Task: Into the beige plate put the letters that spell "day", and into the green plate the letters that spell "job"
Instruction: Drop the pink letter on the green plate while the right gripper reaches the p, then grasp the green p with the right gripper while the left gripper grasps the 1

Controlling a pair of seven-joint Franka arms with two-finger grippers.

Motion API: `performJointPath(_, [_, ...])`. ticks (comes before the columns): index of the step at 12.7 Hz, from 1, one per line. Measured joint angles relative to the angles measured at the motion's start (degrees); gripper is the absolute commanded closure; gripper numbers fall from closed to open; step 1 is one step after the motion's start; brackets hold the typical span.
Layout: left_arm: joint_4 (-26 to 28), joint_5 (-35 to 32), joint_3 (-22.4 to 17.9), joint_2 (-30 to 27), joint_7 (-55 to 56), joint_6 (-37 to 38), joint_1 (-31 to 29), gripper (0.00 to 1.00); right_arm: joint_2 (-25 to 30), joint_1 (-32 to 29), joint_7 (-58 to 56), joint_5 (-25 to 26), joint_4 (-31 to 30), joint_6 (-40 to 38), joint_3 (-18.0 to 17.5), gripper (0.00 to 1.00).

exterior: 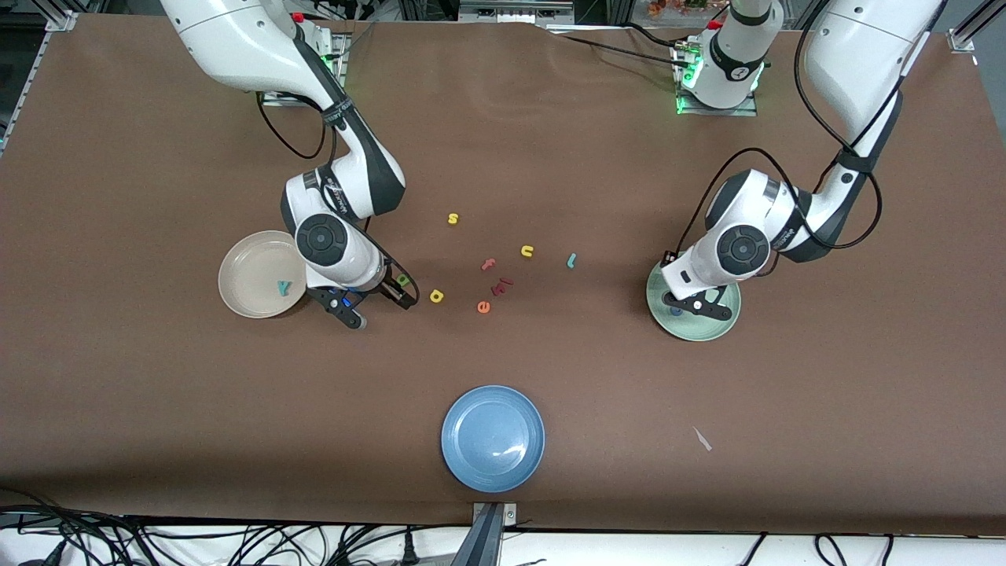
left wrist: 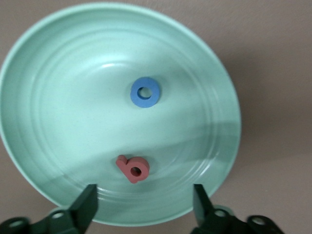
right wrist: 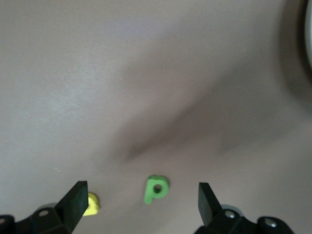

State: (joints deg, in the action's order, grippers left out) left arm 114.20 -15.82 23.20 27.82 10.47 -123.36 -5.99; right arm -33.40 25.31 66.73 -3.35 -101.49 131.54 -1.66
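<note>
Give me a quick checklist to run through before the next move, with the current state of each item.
1. Left gripper open over the green plate: ok.
2. Blue "o" and salmon-red "b" lying in the green plate, clear of the fingers: ok.
3. Teal hooked letter in the green plate: not ok, it lies on the table.
4. Right gripper open over the green letter: ok.
5. Teal "y" in the beige plate: ok.
6. Yellow rounded letter in the beige plate: not ok, it lies on the table beside the green letter.
</note>
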Motion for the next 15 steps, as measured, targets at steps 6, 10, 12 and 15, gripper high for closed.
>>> performJointPath(6, [-0.13, 1.47, 10.69, -2.79, 12.97, 0.79, 0.96, 0.01, -0.2, 2.11, 8.56, 0.0, -4.82, 7.68, -0.13, 0.0])
performJointPath(10, [-4.39, 1.51, 11.68, 1.26, 15.29, -2.06, 6.97, 0.25, -0.17, 2.08, 8.68, 0.0, -8.3, 11.66, -0.11, 0.01])
performJointPath(12, [-5.38, 1.46, 11.58, 4.64, 16.24, -5.33, 9.29, 0.37, -0.16, 2.08, 8.72, 0.0, -8.97, 12.38, -0.11, 0.18])
performJointPath(15, [-5.57, 0.22, 11.19, 8.37, 16.27, -9.7, 9.61, 0.37, -0.15, 2.11, 8.8, 0.0, -9.1, 12.45, -0.13, 0.33])
